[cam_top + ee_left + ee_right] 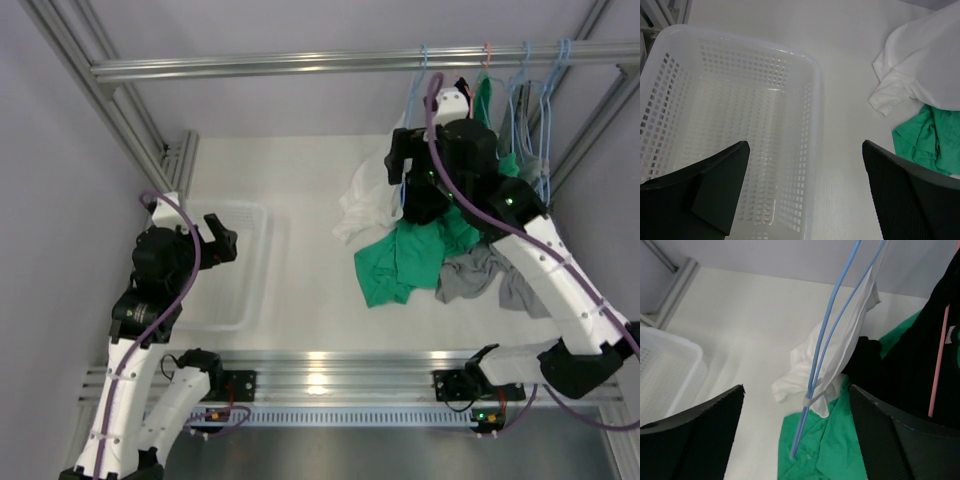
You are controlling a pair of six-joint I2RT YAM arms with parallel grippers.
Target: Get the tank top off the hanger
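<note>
- Tank top [852,347]: white, hangs on blue hanger [834,315] a little right of the rail's middle; droops from the wire toward the table [300,200], lower folds bunched just above the green clothes [405,260].
- Right gripper [795,432]: raised up to the hanger, fingers [695,435] spread wide, one on each side of the blue wire; touches neither wire nor cloth as far as the wrist view shows, pinches nothing.
- Black cloth [905,370]: hangs just right of the tank top, with a pink hanger [939,355] running down across it; overlaps the white cloth's right edge.
- Grey garment [480,275]: lies on the table beside the green clothes, partly under the right arm.
- Spare hangers [530,90]: bunched on the rail, right of the raised arm.
- Left gripper [804,150]: hovers over the right side of the white basket [740,41], fingers spread as wide as they go, holds nothing; well apart from the tank top.
- White cloth and a bit of green show at the right edge of the left wrist view, on the table beyond the basket.
</note>
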